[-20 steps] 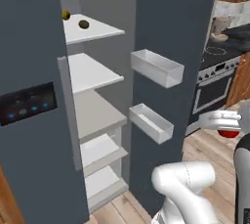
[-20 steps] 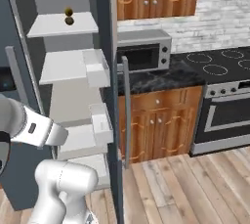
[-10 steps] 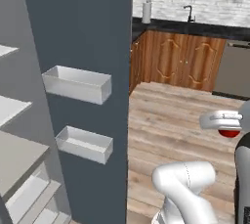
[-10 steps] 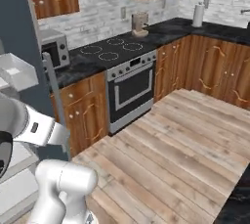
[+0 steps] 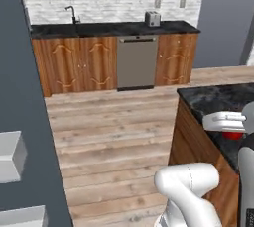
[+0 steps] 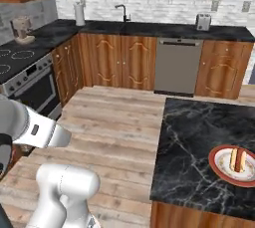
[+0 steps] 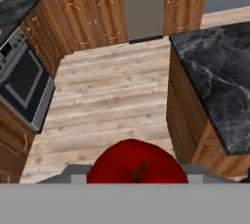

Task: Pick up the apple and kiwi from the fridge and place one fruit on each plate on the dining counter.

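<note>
The gripper is pinched on the apple, which sits red and glossy at the bottom centre of the hand view, stem toward the camera. In the left base view the same red shows as a sliver under the white hand at the right edge, just over the near end of the dining counter.

Outward from the hand, the counter's black veined top runs along the right of the hand view, with bare wood floor to its left. In the right base view a white plate with a red-brown rim lies at the lower right of the counter and already carries a sausage in a bun. The second plate cannot be made out in these frames. A slate edge of the fridge fills the left side of the left base view, with pale door bins at its lower left. A dishwasher stands among the wooden cabinets on the far wall.

By the look of it, the task is under halfway: the apple is out of the fridge and in hand but not yet set on a plate. The kiwi remains to be fetched and placed.
</note>
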Available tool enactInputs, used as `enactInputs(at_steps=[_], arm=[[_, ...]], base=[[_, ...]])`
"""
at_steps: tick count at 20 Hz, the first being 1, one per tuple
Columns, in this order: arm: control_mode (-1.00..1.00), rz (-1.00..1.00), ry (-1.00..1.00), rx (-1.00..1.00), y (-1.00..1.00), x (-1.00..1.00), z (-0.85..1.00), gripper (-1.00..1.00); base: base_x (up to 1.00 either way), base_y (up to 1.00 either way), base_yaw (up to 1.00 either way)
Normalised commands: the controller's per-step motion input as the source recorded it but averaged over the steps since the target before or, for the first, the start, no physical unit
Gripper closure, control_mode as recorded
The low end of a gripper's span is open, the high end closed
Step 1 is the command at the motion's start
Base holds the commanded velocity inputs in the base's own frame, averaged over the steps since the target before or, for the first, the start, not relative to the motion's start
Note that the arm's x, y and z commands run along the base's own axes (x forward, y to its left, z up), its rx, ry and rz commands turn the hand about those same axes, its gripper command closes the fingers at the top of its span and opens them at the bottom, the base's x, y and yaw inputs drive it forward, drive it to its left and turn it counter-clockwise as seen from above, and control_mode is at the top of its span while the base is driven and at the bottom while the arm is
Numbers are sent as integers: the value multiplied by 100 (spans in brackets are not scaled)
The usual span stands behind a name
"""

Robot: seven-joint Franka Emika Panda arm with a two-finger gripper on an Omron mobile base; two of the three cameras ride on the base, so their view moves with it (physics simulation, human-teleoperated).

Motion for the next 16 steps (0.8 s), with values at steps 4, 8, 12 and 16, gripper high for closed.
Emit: enactInputs(at_steps=[4,8,12,16], arm=[[100,0,0,0,0,0,0,100],[100,0,0,0,0,0,0,100],[100,0,0,0,0,0,0,100],[100,0,0,0,0,0,0,100]], base=[[20,-46,-80],[2,-96,-53],[0,-100,-15],[2,-100,4]])
